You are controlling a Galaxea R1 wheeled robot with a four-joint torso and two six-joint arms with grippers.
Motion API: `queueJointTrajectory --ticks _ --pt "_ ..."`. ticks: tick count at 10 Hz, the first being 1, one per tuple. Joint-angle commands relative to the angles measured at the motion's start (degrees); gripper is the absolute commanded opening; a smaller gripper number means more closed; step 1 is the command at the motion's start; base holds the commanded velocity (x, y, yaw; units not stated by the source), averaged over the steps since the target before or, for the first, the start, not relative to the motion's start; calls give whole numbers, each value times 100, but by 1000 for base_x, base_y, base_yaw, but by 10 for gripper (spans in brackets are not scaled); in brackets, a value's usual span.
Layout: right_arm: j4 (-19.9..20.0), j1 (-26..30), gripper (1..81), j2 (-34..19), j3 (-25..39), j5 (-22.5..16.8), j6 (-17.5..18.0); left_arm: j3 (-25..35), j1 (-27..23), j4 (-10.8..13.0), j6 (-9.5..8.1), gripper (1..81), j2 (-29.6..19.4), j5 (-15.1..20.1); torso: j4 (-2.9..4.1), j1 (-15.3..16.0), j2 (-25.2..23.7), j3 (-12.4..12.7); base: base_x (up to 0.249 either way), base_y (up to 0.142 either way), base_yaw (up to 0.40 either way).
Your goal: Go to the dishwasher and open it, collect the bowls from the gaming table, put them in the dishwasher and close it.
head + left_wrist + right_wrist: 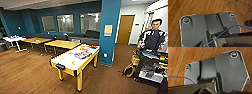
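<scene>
The robot is in a big room with a brown wood floor (27,72) and blue walls. The gaming table (75,60) stands ahead, a little left of the middle of the head view. It is long and thin, with a white top and yellow legs. Its long side runs away from the robot, slanting toward the blue pillar (108,30), and one short end points at the robot. There is open floor between the robot and the table, so the table is near but not within reach yet.

Small bright things lie on the white top. Some look orange or yellow and some are blue, but they are too blurry to tell which are the bowls and which are game boxes. The far end holds a mix of colours near the pillar.

No dishwasher can be picked out from here. Two yellow-topped tables (62,44) stand behind the gaming table, and a small white table (13,39) is far to the left. A person (153,37) stands on the right by a dark cart (152,60).

Both wrist views look down at the wood floor past the robot's own dark plates. A thin blue wire (226,31) crosses the left wrist view. I cannot tell if either gripper is apart or together, and I cannot tell which arm is nearer to the table
</scene>
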Motion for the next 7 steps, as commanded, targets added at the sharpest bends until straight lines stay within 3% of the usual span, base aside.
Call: queueJointTrajectory --ticks 1,7 --pt "-19 253 811 55 46 -315 0 50 -207 49 54 811 -35 299 0 0 2 0 182 0 0" --pt "-19 253 811 55 46 -315 0 50 -189 49 54 811 -44 290 0 9 4 -2 172 103 0"
